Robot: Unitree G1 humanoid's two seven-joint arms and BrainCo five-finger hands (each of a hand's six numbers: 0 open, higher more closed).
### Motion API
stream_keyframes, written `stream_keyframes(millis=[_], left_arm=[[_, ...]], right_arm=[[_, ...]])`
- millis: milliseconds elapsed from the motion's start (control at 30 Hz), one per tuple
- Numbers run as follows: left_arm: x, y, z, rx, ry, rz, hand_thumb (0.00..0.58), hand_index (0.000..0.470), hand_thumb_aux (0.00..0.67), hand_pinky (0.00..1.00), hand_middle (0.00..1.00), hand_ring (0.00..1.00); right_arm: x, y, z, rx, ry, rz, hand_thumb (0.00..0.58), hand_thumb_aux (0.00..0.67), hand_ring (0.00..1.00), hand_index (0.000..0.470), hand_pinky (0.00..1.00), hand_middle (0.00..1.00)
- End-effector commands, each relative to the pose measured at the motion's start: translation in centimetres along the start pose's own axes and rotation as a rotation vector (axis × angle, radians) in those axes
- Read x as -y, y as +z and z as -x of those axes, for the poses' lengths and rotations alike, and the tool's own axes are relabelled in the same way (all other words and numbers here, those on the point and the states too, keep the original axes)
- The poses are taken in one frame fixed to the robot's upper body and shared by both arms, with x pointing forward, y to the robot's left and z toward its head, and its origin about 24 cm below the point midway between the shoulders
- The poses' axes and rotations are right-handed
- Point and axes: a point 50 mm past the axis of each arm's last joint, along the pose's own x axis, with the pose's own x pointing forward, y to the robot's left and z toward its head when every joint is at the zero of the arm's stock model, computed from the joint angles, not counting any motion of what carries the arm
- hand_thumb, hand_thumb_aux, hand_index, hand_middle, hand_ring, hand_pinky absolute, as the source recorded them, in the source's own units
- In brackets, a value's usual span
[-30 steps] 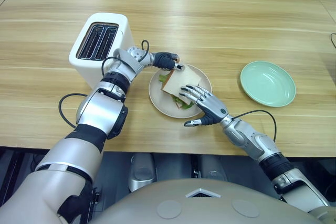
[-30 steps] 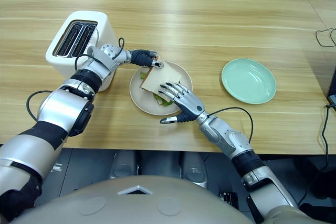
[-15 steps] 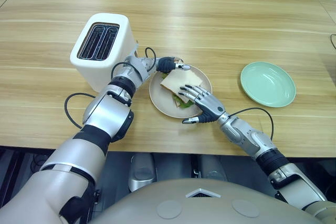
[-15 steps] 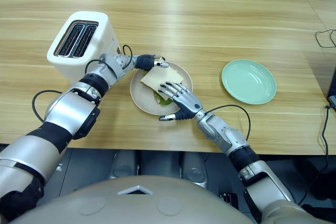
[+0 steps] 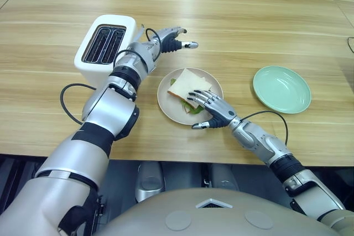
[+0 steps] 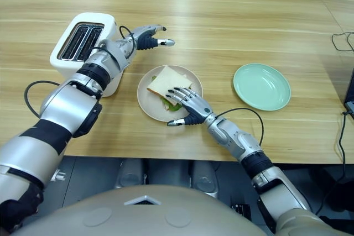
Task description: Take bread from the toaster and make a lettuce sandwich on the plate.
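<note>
Silver arms point(image 5: 108, 111), grey metallic right hand point(image 5: 215, 109)

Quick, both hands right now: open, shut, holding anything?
Left hand: open, empty, beside the white toaster.
Right hand: open, resting on the white-bread lettuce sandwich on the round beige plate.

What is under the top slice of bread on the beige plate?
Green lettuce peeks out from under the top slice, near the right hand. Whatever else lies beneath, including any bottom slice, is covered.

Wood-grain table point(image 5: 249, 9), matt; glossy white toaster point(image 5: 105, 53); smooth matt plate point(image 5: 166, 103).
</note>
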Motion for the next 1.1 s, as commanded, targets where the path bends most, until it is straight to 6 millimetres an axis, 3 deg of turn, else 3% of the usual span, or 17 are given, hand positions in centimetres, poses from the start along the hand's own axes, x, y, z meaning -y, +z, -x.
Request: stream_keyframes(millis=[33, 167, 200, 267, 300, 333, 367, 400, 433, 467, 500, 600, 700, 800, 933, 1100], left_arm=[[-1.4, 1.6, 0.2, 0.192, 0.052, 0.266, 0.000, 0.000, 0.000, 0.00, 0.00, 0.00], [-1.2, 1.8, 2.4, 0.495, 0.008, 0.579, 0.000, 0.000, 0.000, 0.00, 0.00, 0.00], [-0.7, 1.8, 3.3, 0.580, -0.029, 0.616, 0.000, 0.000, 0.000, 0.05, 0.05, 0.05], [0.5, 1.7, 5.3, 0.720, -0.104, 0.640, 0.000, 0.000, 0.000, 0.31, 0.31, 0.31], [1.3, 1.6, 6.5, 0.776, -0.153, 0.639, 0.255, 0.115, 0.168, 0.59, 0.59, 0.59], [2.2, 1.5, 7.9, 0.821, -0.207, 0.635, 0.405, 0.207, 0.302, 0.82, 0.82, 0.82], [3.2, 1.3, 9.3, 0.857, -0.271, 0.621, 0.445, 0.238, 0.347, 1.00, 1.00, 1.00], [4.4, 1.1, 10.7, 0.877, -0.344, 0.599, 0.480, 0.269, 0.391, 1.00, 1.00, 1.00], [5.6, 0.7, 12.2, 0.882, -0.429, 0.579, 0.548, 0.352, 0.512, 1.00, 1.00, 1.00], [6.8, 0.4, 13.6, 0.884, -0.523, 0.552, 0.573, 0.409, 0.596, 1.00, 1.00, 1.00], [7.6, 0.2, 14.8, 0.885, -0.595, 0.532, 0.580, 0.460, 0.670, 1.00, 1.00, 1.00], [10.2, -0.9, 18.1, 0.843, -0.803, 0.470, 0.580, 0.460, 0.670, 1.00, 1.00, 1.00], [11.8, -1.4, 19.5, 0.800, -0.886, 0.433, 0.580, 0.460, 0.670, 1.00, 1.00, 1.00], [13.0, -1.5, 20.0, 0.765, -0.902, 0.415, 0.580, 0.460, 0.670, 1.00, 1.00, 1.00], [14.2, -1.5, 19.9, 0.717, -0.878, 0.401, 0.580, 0.460, 0.670, 1.00, 1.00, 1.00], [15.5, -2.6, 17.8, 0.554, -0.814, 0.319, 0.580, 0.460, 0.670, 1.00, 1.00, 1.00]], right_arm=[[2.9, 0.6, 0.5, 0.029, -0.202, -0.138, 0.000, 0.000, 0.00, 0.000, 0.00, 0.00], [7.4, 2.5, 1.8, 0.184, -0.436, -0.369, 0.000, 0.000, 0.00, 0.000, 0.00, 0.00], [8.1, 2.7, 2.2, 0.215, -0.456, -0.416, 0.000, 0.000, 0.00, 0.000, 0.00, 0.00], [8.9, 3.1, 2.9, 0.260, -0.456, -0.496, 0.000, 0.000, 0.00, 0.000, 0.00, 0.00], [9.0, 3.3, 3.2, 0.279, -0.437, -0.528, 0.000, 0.000, 0.00, 0.000, 0.00, 0.00], [9.1, 3.5, 3.6, 0.303, -0.410, -0.553, 0.066, 0.039, 0.00, 0.027, 0.00, 0.00], [9.0, 3.6, 3.9, 0.317, -0.378, -0.577, 0.466, 0.373, 0.14, 0.256, 0.14, 0.14], [8.8, 3.8, 4.2, 0.325, -0.336, -0.598, 0.528, 0.470, 0.39, 0.323, 0.39, 0.39], [8.4, 3.9, 4.4, 0.335, -0.284, -0.615, 0.580, 0.670, 0.84, 0.460, 0.84, 0.84], [7.8, 4.0, 4.6, 0.335, -0.219, -0.628, 0.580, 0.670, 1.00, 0.460, 1.00, 1.00], [7.3, 4.1, 4.8, 0.334, -0.159, -0.632, 0.580, 0.670, 1.00, 0.460, 1.00, 1.00], [4.7, 4.3, 5.7, 0.311, 0.078, -0.616, 0.580, 0.670, 1.00, 0.460, 1.00, 1.00], [2.0, 4.0, 6.7, 0.257, 0.298, -0.572, 0.580, 0.670, 1.00, 0.460, 1.00, 1.00], [0.0, 3.6, 7.5, 0.211, 0.447, -0.537, 0.580, 0.670, 1.00, 0.460, 1.00, 1.00], [-2.5, 2.2, 6.9, 0.102, 0.557, -0.448, 0.580, 0.670, 1.00, 0.460, 1.00, 1.00], [-3.6, 0.6, 4.9, 0.011, 0.510, -0.362, 0.580, 0.670, 1.00, 0.460, 1.00, 1.00]])
